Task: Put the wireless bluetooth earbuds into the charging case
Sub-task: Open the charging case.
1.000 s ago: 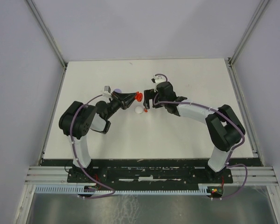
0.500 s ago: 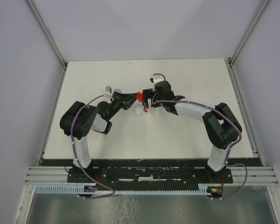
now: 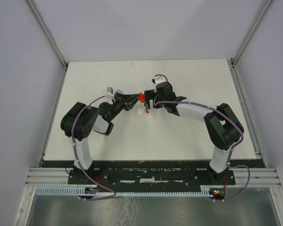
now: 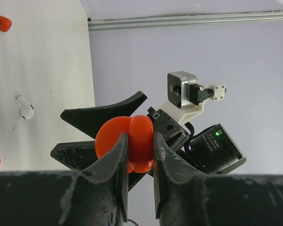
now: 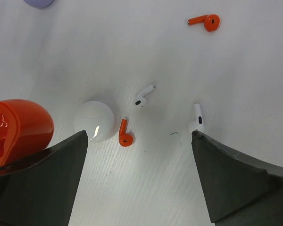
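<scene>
My left gripper [image 4: 140, 141] is shut on the red charging case [image 4: 132, 139], which it holds off the table with the lid open [image 3: 140, 97]. Facing it, my right gripper [image 5: 139, 136] stands open above the table with nothing between its fingers. Below it lie a red earbud [image 5: 124, 134], two white earbuds [image 5: 144, 95] [image 5: 197, 118] and, farther off, another red earbud [image 5: 205, 21]. The red case [image 5: 19, 127] shows just left of the right gripper's left finger [image 5: 61, 165].
A closed white round case [image 5: 94, 120] lies on the table [image 3: 188, 136] beside the red earbud and shows too from above [image 3: 140, 111]. A lavender piece [image 5: 39, 2] sits at the frame's edge. Side walls and rails ring the white table.
The right arm has shifted slightly, its elbow drawn in a little. The left gripper keeps its hold on the red case in the same place.
</scene>
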`<action>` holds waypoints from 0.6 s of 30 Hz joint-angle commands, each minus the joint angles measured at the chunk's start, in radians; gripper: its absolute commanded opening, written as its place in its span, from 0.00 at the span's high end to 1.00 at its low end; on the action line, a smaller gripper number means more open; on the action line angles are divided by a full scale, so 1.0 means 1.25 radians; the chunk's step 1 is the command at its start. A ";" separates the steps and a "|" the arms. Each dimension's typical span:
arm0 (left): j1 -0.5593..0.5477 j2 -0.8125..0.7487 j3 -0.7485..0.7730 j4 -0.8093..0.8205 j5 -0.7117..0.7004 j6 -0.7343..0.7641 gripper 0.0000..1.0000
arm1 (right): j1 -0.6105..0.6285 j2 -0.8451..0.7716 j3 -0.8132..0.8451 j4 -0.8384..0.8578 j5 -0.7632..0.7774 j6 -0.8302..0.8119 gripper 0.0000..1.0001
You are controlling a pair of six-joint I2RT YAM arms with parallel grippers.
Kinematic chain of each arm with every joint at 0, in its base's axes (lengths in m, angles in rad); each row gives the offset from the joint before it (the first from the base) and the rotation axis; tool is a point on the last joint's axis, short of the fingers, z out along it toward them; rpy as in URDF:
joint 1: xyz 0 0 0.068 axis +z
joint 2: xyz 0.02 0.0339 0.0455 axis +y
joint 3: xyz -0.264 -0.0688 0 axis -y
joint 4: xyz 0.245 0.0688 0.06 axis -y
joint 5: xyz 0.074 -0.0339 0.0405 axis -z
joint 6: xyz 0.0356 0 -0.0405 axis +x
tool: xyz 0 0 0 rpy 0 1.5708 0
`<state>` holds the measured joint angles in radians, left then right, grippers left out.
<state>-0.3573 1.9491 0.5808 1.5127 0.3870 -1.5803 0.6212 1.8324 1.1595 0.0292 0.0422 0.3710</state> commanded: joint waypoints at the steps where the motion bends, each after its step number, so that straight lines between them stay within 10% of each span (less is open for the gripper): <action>1: -0.020 -0.019 0.024 0.029 0.008 0.042 0.74 | 0.006 0.008 0.045 0.036 0.001 0.005 0.01; 18: -0.026 -0.018 0.028 0.026 0.007 0.042 0.70 | 0.006 0.008 0.045 0.034 0.005 0.002 0.01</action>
<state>-0.3622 1.9491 0.5892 1.4986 0.3569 -1.5784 0.6197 1.8477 1.1763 0.0280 0.0483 0.3710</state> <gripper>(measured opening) 0.317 0.994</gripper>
